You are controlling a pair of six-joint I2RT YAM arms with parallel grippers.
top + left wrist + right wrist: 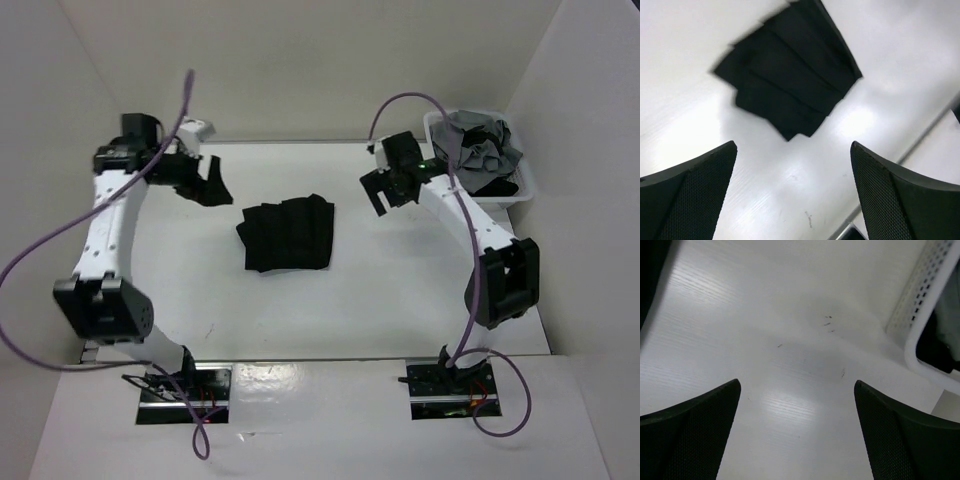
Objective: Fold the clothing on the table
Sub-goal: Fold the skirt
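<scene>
The black clothing (287,234) lies folded into a compact, ribbed rectangle in the middle of the white table (380,300). The left wrist view shows the clothing (790,70) as stepped black layers beyond my fingertips. My left gripper (205,182) hovers open to the left of the clothing, apart from it, nothing between its fingers (695,190). To the right of the clothing, my right gripper (380,192) is open and empty too, over bare table (795,390).
A white plastic basket (523,195) with grey and dark garments stands at the back right corner, close behind the right arm; its perforated wall (930,305) shows in the right wrist view. A metal rail (920,145) runs along the table's edge.
</scene>
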